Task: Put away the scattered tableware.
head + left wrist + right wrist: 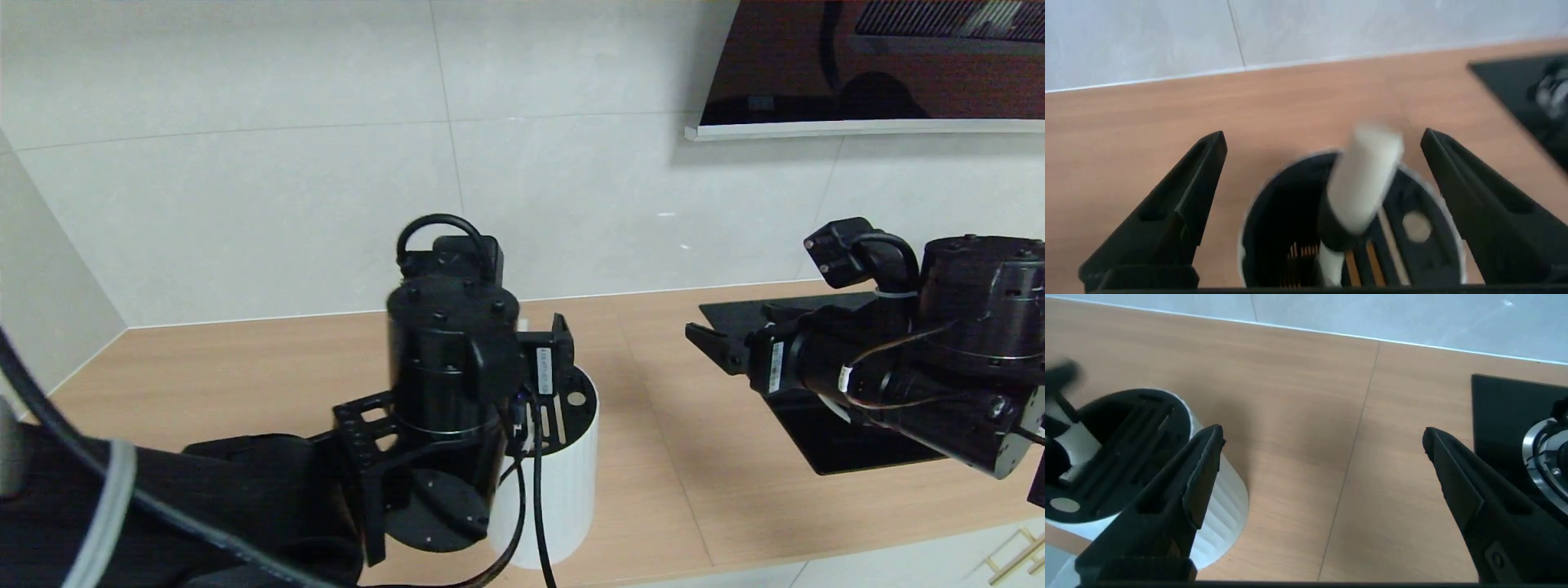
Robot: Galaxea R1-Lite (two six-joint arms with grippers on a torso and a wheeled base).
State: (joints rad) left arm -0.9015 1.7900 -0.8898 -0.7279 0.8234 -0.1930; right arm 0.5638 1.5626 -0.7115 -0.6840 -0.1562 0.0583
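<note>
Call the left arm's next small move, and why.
Probably lift the left gripper straight up, clear of the white holder. Its jaws stand open on either side of the white-handled utensil without touching it, and the utensil already stands inside the holder, so it looks released.

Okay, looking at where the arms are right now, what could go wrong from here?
The open left gripper straddles the tilted white-handled utensil standing in the white holder. A sideways pull-away could snag the handle and drag it out, or tip the holder. The holder also stands close to the front edge of the counter, so a knock might send it off.
</note>
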